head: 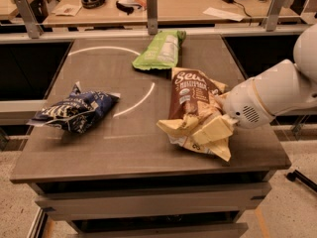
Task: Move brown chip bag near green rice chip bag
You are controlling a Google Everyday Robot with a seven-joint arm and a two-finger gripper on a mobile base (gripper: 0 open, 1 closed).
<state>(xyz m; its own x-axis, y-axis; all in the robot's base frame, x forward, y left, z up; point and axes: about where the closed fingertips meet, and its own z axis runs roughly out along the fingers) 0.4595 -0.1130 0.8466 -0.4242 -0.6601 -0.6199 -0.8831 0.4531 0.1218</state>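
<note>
- The gripper [228,120] is sitting at the right side of the table [124,155], at the end of a white arm coming in from the right edge
- Its tip is pressing into the crumpled cream-yellow lower part of the brown chip bag [190,97]; it is closed on the bag
- The brown chip bag is lying right of the table's centre, its dark brown top pointing to the far side and its pale bottom bunching up towards the near right, against the gripper
- The green rice chip bag [161,50] is lying flat at the far edge, just beyond the brown bag's top and slightly left; a narrow strip of table is showing between the two
- A dark blue bag [74,111] is lying well apart on the left side
- A white arc [142,96] is curving across the table top between the blue bag and the brown one
</note>
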